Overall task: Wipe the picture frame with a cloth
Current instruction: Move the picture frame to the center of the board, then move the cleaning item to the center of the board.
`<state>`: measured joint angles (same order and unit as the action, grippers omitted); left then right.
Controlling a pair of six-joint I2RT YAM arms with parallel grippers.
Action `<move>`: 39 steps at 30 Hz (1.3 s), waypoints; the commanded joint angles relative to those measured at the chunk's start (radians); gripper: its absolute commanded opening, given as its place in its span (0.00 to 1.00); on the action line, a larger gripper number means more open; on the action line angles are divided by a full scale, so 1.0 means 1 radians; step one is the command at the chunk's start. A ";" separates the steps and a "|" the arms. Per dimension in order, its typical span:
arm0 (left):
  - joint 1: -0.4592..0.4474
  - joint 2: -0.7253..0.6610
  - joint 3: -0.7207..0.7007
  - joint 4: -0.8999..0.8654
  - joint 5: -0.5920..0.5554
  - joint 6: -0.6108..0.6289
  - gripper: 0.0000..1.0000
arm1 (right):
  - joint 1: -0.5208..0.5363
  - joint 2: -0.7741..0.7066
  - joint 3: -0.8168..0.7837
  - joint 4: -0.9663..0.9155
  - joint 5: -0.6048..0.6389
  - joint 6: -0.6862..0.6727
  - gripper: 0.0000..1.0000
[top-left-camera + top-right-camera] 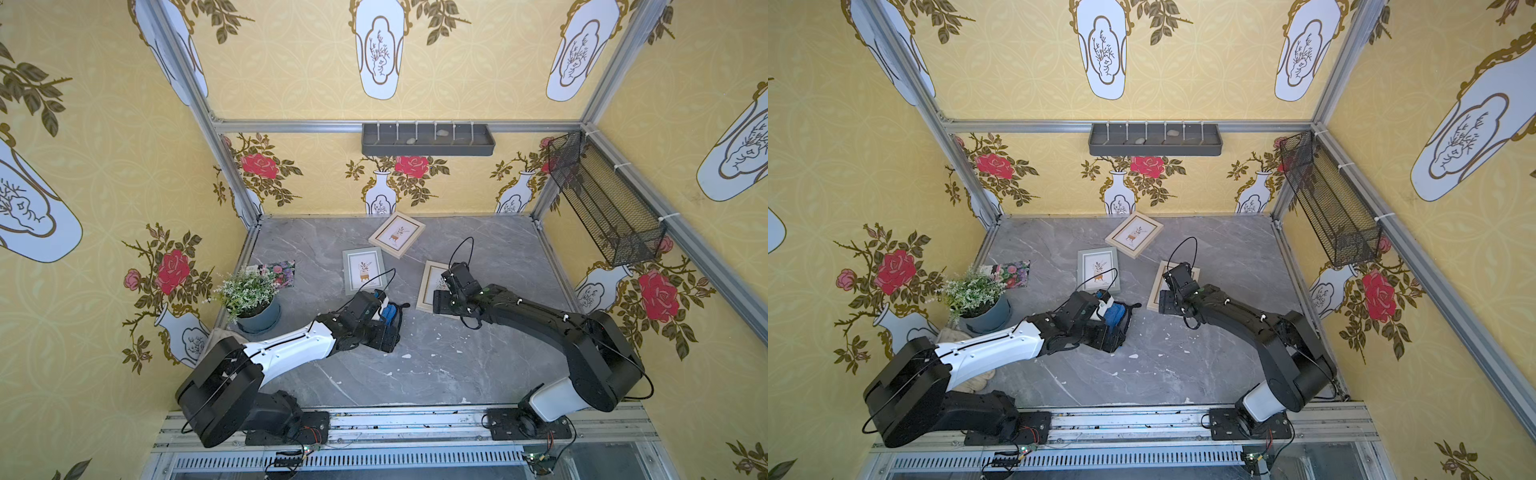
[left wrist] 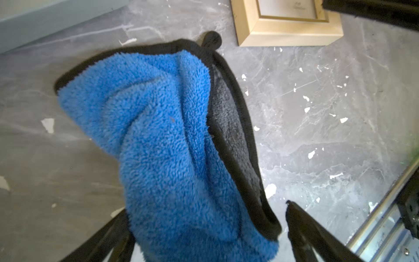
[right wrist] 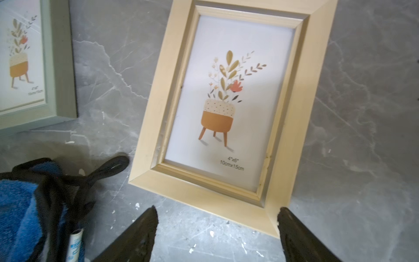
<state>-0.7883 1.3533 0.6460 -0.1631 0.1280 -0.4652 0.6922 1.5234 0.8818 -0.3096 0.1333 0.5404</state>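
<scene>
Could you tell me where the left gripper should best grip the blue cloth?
Probably the raised middle fold of the cloth, from above, with the left gripper straddling it: the cloth lies bunched into a ridge on the table, in line with the open jaws.

Mock living-room test booth, floral wallpaper [image 1: 311,83] on aluminium framing [image 1: 291,126] (clearly staged), marble-look tabletop [image 1: 457,365]

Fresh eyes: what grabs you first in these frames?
The bright-blue cloth bunched between the open fingers of the left gripper, mid-table. Next, the pale wood frame lying flat ahead of the open fingers of the right gripper, a grey-green frame nearby. Yellow rose wallpaper covers the walls.
</scene>
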 commanded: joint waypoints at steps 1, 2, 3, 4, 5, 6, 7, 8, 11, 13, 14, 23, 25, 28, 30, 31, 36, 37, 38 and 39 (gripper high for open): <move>0.000 -0.043 -0.048 0.079 0.003 -0.002 1.00 | 0.048 -0.003 0.016 0.046 -0.003 -0.022 0.86; 0.000 -0.055 -0.064 0.088 0.002 -0.014 1.00 | 0.071 0.002 0.022 0.064 -0.016 -0.023 0.86; -0.001 -0.065 -0.081 0.094 0.000 -0.024 1.00 | 0.092 0.015 0.032 0.082 -0.033 -0.018 0.86; -0.001 -0.070 -0.092 0.096 -0.005 -0.032 1.00 | 0.114 0.031 0.042 0.097 -0.048 -0.017 0.87; 0.000 -0.076 -0.103 0.099 -0.012 -0.044 1.00 | 0.133 0.053 0.054 0.105 -0.058 -0.012 0.87; 0.000 -0.091 -0.123 0.108 -0.014 -0.056 1.00 | 0.152 0.077 0.072 0.109 -0.059 -0.007 0.87; 0.000 -0.109 -0.138 0.113 -0.019 -0.065 1.00 | 0.165 0.096 0.083 0.115 -0.061 -0.004 0.87; 0.000 -0.139 -0.157 0.120 -0.023 -0.077 1.00 | 0.181 0.117 0.092 0.127 -0.069 -0.001 0.87; 0.000 -0.246 -0.214 0.132 -0.041 -0.097 1.00 | 0.216 0.166 0.120 0.162 -0.110 0.006 0.88; 0.000 -0.320 -0.250 0.133 -0.051 -0.109 1.00 | 0.237 0.197 0.142 0.174 -0.133 0.005 0.89; 0.000 -0.360 -0.266 0.129 -0.060 -0.115 1.00 | 0.242 0.212 0.149 0.180 -0.146 0.006 0.89; 0.011 -0.562 -0.261 -0.065 -0.321 -0.167 1.00 | 0.245 0.210 0.144 0.115 -0.072 0.033 0.89; 0.052 -0.562 -0.226 -0.111 -0.358 -0.166 1.00 | 0.219 0.166 0.129 0.080 -0.036 0.039 0.90; 0.179 -0.550 -0.194 -0.120 -0.306 -0.144 1.00 | 0.151 0.079 0.080 0.054 -0.027 0.040 0.91; 0.240 -0.537 -0.192 -0.095 -0.241 -0.138 1.00 | 0.112 0.030 0.056 0.043 -0.030 0.030 0.92; 0.257 -0.525 -0.191 -0.076 -0.203 -0.130 1.00 | 0.100 0.014 0.053 0.032 -0.033 0.025 0.92; 0.259 -0.431 -0.203 -0.028 -0.044 -0.176 0.93 | 0.130 0.029 0.067 0.037 -0.056 0.033 0.92; 0.259 -0.421 -0.224 -0.015 -0.022 -0.207 0.91 | 0.148 0.048 0.076 0.040 -0.055 0.040 0.92; 0.259 -0.422 -0.252 -0.001 -0.011 -0.247 0.91 | 0.166 0.070 0.087 0.043 -0.055 0.043 0.92; 0.259 -0.429 -0.274 -0.006 -0.021 -0.276 0.90 | 0.182 0.090 0.096 0.047 -0.055 0.048 0.92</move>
<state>-0.5304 0.9234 0.4118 -0.1925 0.0326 -0.6559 0.8440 1.5806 0.9577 -0.2634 0.0837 0.5758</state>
